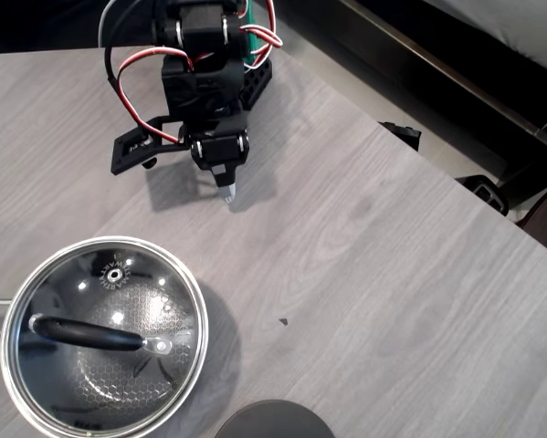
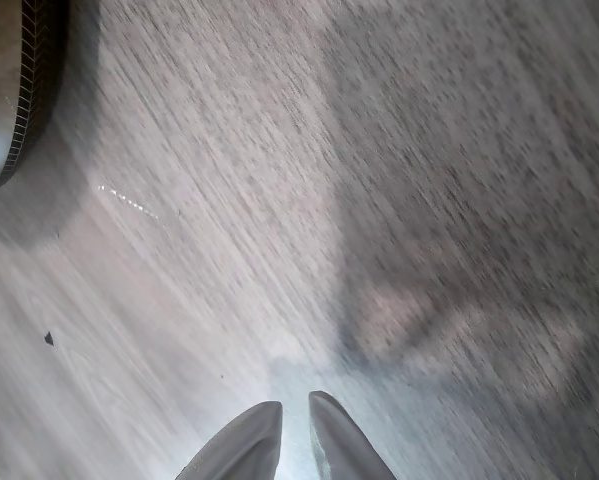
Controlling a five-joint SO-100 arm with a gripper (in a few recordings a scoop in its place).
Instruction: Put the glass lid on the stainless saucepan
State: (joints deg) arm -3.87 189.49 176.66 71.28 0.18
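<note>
Grey woodgrain table (image 1: pixel 364 274), glass lid (image 1: pixel 104 333) seated on stainless saucepan (image 1: pixel 17 401), gripper (image 2: pixel 294 435) nearly closed, empty.

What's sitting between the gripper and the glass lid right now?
Nothing: in the overhead view only bare table separates the gripper from the glass lid, which rests on the stainless saucepan.

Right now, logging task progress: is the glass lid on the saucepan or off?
On. The glass lid sits level inside the stainless saucepan rim in the overhead view, honeycomb base visible through it; the tool is away, holding nothing.
</note>
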